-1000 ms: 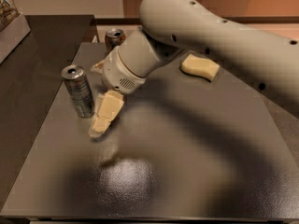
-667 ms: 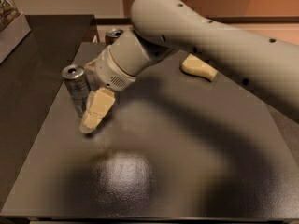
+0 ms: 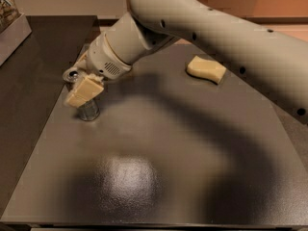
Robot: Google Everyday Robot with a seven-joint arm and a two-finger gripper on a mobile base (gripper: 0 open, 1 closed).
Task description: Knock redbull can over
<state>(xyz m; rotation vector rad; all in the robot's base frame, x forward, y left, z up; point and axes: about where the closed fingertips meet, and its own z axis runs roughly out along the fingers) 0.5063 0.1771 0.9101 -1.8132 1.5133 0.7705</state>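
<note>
The redbull can (image 3: 88, 110) stands on the dark grey table (image 3: 159, 177) at its left side; its shiny top (image 3: 72, 74) shows beside the wrist. My gripper (image 3: 83, 91) is in front of the can's middle and covers most of its body, seemingly touching it. Its cream fingers are partly open, still closing, and hold nothing. The can looks upright, or leaning slightly left. The big cream arm reaches in from the upper right.
A pale yellow sponge-like piece (image 3: 206, 69) lies at the back right of the table. A darker counter (image 3: 29, 81) adjoins on the left, with a grey tray (image 3: 12, 32) at its far corner. The brown-orange can is hidden behind the arm.
My gripper has moved left, from beside the can to in front of its body. The can stands in the same spot.
</note>
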